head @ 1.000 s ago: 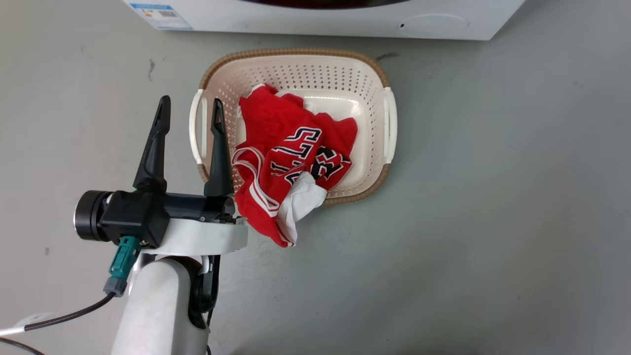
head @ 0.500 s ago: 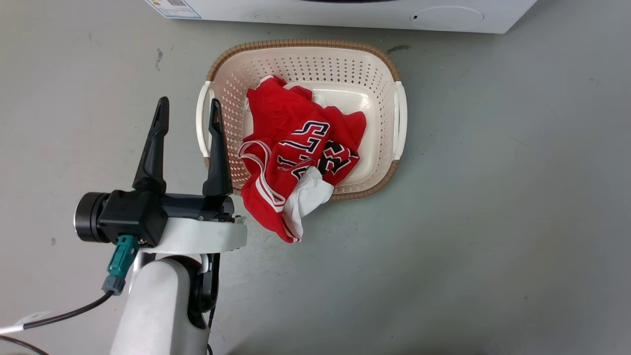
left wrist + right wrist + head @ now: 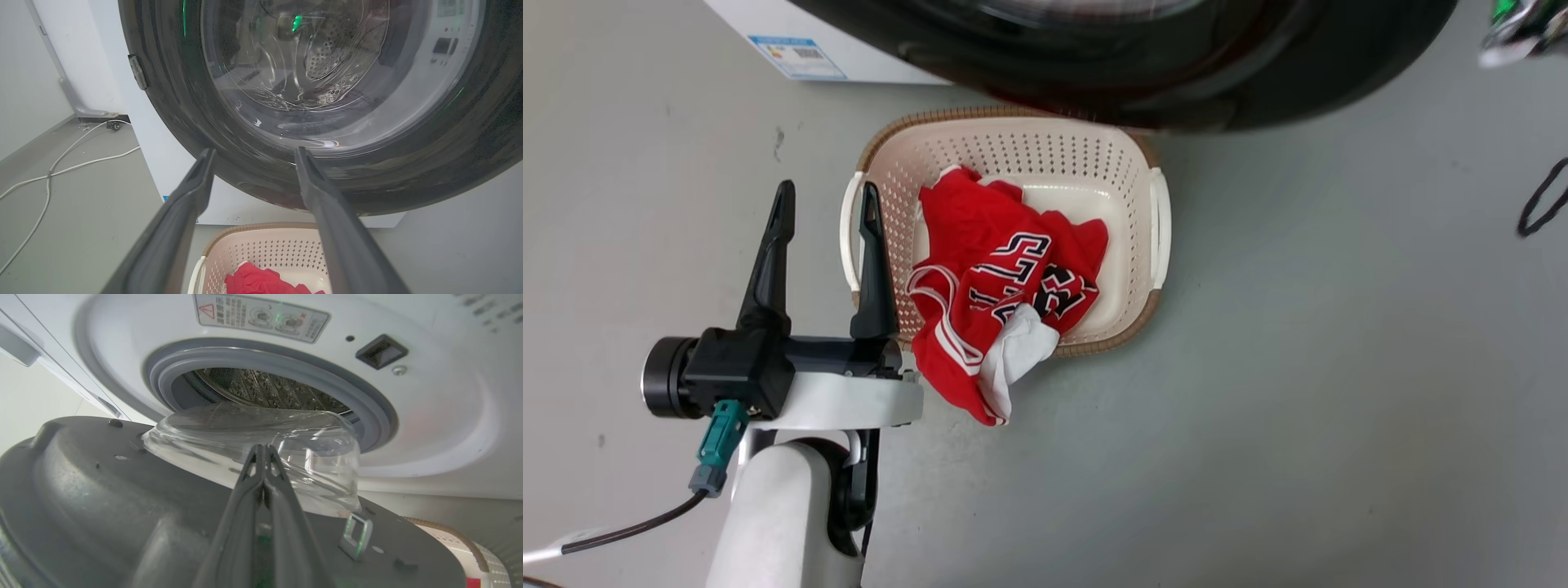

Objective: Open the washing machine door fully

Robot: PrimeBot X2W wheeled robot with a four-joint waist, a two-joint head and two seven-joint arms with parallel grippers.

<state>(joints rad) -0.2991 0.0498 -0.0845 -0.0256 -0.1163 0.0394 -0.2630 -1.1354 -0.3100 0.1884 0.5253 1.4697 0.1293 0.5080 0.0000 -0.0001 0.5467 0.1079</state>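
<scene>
From my station I take the laundry basket (image 3: 1161, 214) as my mark. Just left of it my left gripper (image 3: 829, 189) hangs with its two fingers spread wide and nothing between them. In the head view the inner finger crosses the basket's left handle. Through that arm's wrist camera the fingers point up at the glossy black rim of the washing machine door (image 3: 1258, 90). Beyond the basket's far left corner I see the white washing machine (image 3: 760, 20) and its blue label (image 3: 798, 51). Inside the basket a red jersey (image 3: 1005, 269) lies bunched, spilling over the near rim onto the grey floor (image 3: 1298, 408). The door stands swung out from the machine, and its dark disc overhangs the basket's far rim. In the right wrist view the door's grey inner face and clear glass bowl (image 3: 245, 428) sit clear of the grey gasket (image 3: 261, 361) and the steel drum (image 3: 265, 390), so the opening is uncovered. My right gripper (image 3: 261, 448) lies along that inner face with its fingers pressed together. I can see nothing pinched between them. A metal latch hook (image 3: 355, 535) stands just beside it. Well to the right of the basket a black cord (image 3: 1539, 200) of my right arm loops above the floor.
</scene>
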